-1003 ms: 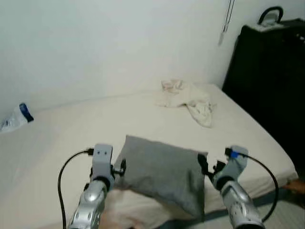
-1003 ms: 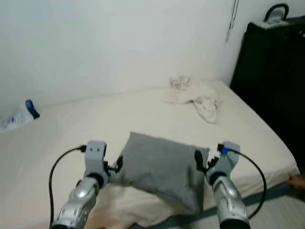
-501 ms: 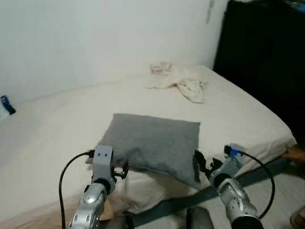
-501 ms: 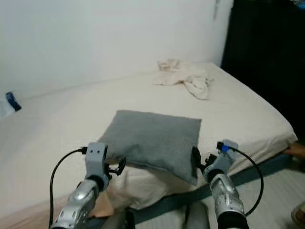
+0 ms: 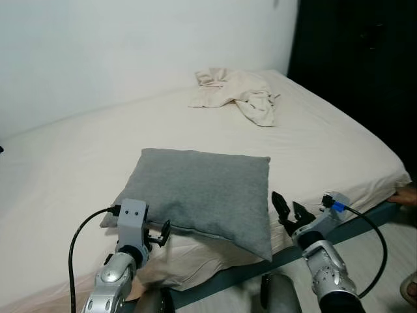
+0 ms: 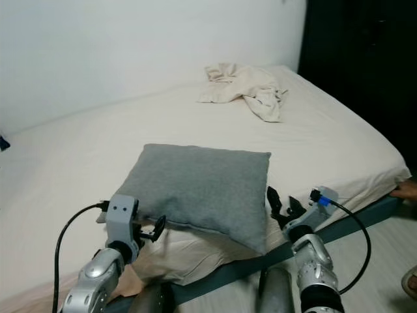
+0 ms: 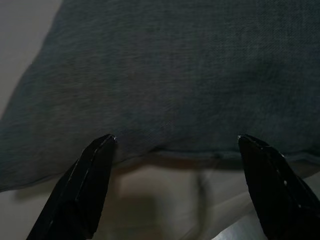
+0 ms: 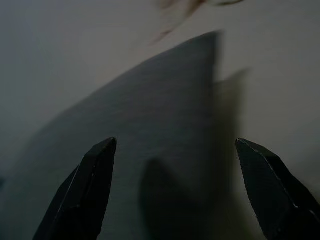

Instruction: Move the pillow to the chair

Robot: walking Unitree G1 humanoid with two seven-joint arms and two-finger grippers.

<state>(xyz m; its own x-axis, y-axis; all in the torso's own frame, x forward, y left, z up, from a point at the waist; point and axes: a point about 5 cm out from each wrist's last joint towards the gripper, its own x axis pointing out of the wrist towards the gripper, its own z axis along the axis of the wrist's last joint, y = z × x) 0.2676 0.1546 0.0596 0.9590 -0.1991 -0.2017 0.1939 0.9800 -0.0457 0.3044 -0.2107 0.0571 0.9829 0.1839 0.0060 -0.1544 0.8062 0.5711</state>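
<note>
A flat grey fabric pillow (image 5: 203, 193) lies near the front edge of the cream-sheeted bed (image 5: 78, 163), its long axis running between both arms. The left gripper (image 5: 158, 232) and right gripper (image 5: 285, 210) flank it, fingers spread, empty, about equally near.

Pillow (image 5: 202, 192) lies on the bed's (image 5: 78, 156) near edge, crumpled cloth (image 5: 234, 94) behind.

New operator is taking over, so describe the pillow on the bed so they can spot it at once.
Start from the cream bed along the white wall. At its near edge, right in front of the robot, lies the grey pillow, square and flat, between the open left gripper and open right gripper. The crumpled cream cloth at the far corner is pale; the pillow is dark.
</note>
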